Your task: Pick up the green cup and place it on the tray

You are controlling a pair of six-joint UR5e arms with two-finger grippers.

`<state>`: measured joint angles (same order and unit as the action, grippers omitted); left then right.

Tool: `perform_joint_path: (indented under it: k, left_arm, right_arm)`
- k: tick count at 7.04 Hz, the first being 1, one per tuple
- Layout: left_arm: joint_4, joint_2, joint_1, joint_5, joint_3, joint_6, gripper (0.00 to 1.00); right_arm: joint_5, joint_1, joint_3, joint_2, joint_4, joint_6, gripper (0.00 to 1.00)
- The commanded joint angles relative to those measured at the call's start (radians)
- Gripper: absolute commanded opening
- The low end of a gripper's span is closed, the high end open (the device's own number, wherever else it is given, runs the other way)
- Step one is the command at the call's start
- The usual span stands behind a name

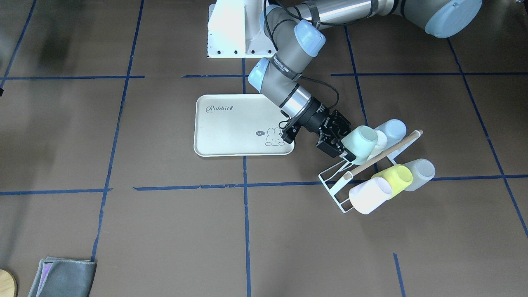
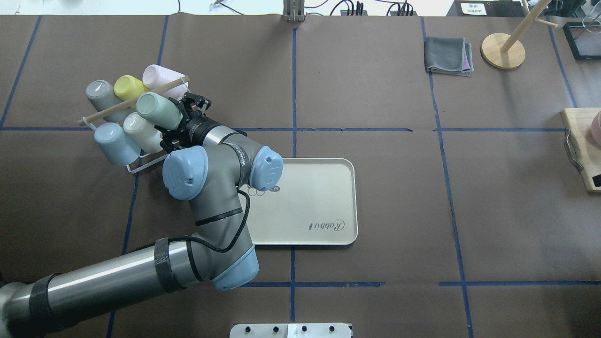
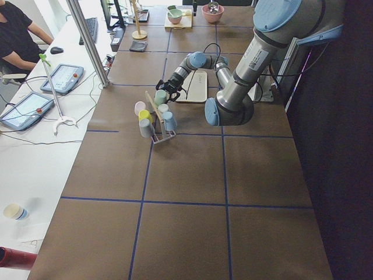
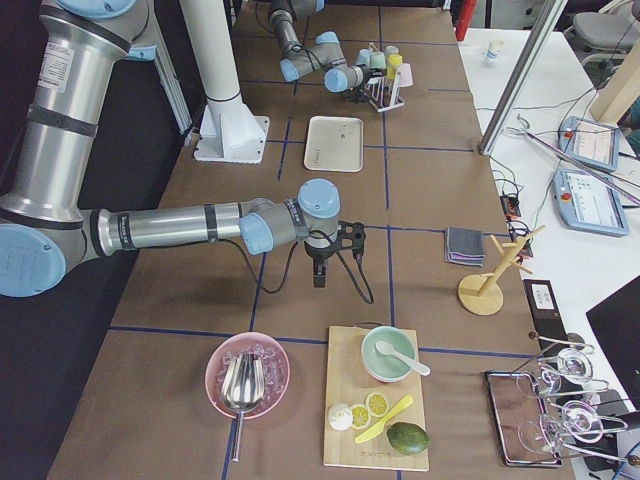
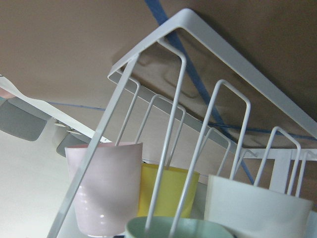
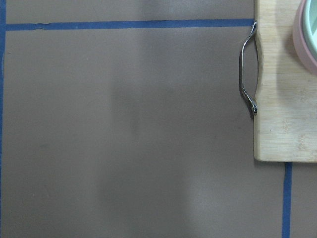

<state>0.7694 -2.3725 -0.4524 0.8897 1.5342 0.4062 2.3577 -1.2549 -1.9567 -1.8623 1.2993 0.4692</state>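
The green cup lies tilted at the white wire rack, above its wooden rod. My left gripper is part open at the cup, fingers around its open end; it shows in the overhead view with the cup pointing away. The cup's rim sits at the bottom of the left wrist view behind rack wires. The cream tray lies flat just beside the left arm and bears nothing. My right gripper hangs over bare table far from the cups; it is open.
The rack also holds a yellow-green cup, a pale blue cup, a white cup and a grey cup. A grey cloth, a wooden stand and a cutting board lie at the right.
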Motion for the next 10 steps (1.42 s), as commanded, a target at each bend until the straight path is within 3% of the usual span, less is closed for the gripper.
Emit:
perform_joint_path:
  k: [1, 2, 4, 5, 6, 7, 8, 9, 10]
  left_arm:
    - [-0.041, 0.010, 0.000, 0.000, 0.101, 0.005, 0.71]
    - [-0.042, 0.012, -0.002, 0.000, 0.134, 0.005, 0.71]
    - [-0.006, 0.047, 0.000, 0.024, 0.313, -0.006, 0.70]
    - [0.080, 0.065, -0.002, 0.126, 0.389, -0.041, 0.71]
    - [0.208, 0.078, -0.002, 0.187, 0.394, -0.158, 0.70]
    - [0.395, 0.099, -0.003, 0.249, 0.396, -0.273, 0.68]
    - [0.673, 0.166, -0.002, 0.327, 0.396, -0.444, 0.68]
    - [0.985, 0.218, 0.001, 0.346, 0.379, -0.555, 0.68]
    - [1.184, 0.229, 0.009, 0.347, 0.322, -0.657, 0.64]
  right_arm:
    - [0.000, 0.000, 0.004, 0.002, 0.000, 0.002, 1.00]
    - [0.000, 0.000, 0.004, 0.002, 0.000, 0.003, 1.00]
    - [0.000, 0.000, 0.006, 0.006, 0.002, 0.003, 1.00]
    - [0.000, 0.000, 0.007, 0.006, 0.002, 0.003, 1.00]
    - [0.000, 0.000, 0.009, 0.006, 0.002, 0.003, 1.00]
    - [0.000, 0.000, 0.012, 0.006, 0.000, 0.002, 1.00]
    - [0.000, 0.000, 0.019, 0.008, 0.000, 0.002, 1.00]
    - [-0.001, 0.000, 0.021, 0.008, 0.000, -0.001, 1.00]
    - [-0.001, 0.000, 0.022, 0.011, 0.000, -0.003, 1.00]
